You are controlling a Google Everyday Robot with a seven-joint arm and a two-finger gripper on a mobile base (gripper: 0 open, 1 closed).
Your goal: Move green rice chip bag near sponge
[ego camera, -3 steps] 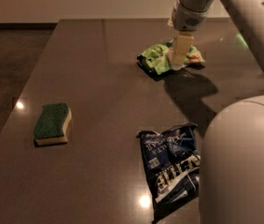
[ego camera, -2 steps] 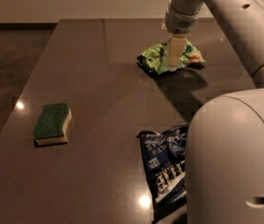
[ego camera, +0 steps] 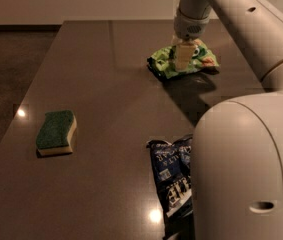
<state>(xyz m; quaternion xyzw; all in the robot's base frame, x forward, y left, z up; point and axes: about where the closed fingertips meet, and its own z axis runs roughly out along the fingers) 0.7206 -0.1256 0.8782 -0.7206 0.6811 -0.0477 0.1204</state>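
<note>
Far back, gripper (ego camera: 182, 59) down on green rice chip bag (ego camera: 162, 64), grasp unclear, sponge (ego camera: 56, 132) well apart.

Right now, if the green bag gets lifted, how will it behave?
Probably floppy: the green bag looks crumpled under the end effector. Likely light, since it lies fairly flat. Its glossy foil may slip on the smooth table.

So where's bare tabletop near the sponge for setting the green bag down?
Bare table lies right of the sponge, up to the dark blue bag, and across the middle toward the green rice chip bag. Crowded: the far right, where the gripper hangs over that bag, and the near right around the dark blue bag.
</note>
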